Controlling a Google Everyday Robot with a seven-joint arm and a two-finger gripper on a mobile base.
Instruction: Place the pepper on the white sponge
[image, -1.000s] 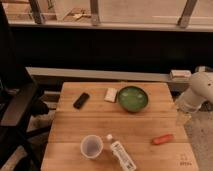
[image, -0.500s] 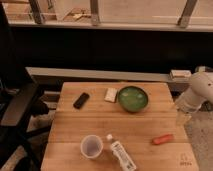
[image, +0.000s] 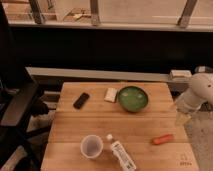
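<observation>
The small red-orange pepper (image: 162, 139) lies flat on the wooden table (image: 100, 122), near its front right corner. At the back of the table the white sponge (image: 110, 94) lies flat, just left of the green bowl. My gripper (image: 182, 118) hangs from the white arm over the table's right edge, above and right of the pepper and well apart from it. It is open, nothing sits between its fingers, and it is far from the sponge.
A green bowl (image: 132, 98) stands right of the sponge. A black phone (image: 81, 100) lies at the back left. A clear cup (image: 92, 146) and a white labelled bottle (image: 121, 155) on its side sit at the front. A dark chair (image: 20, 105) stands left of the table.
</observation>
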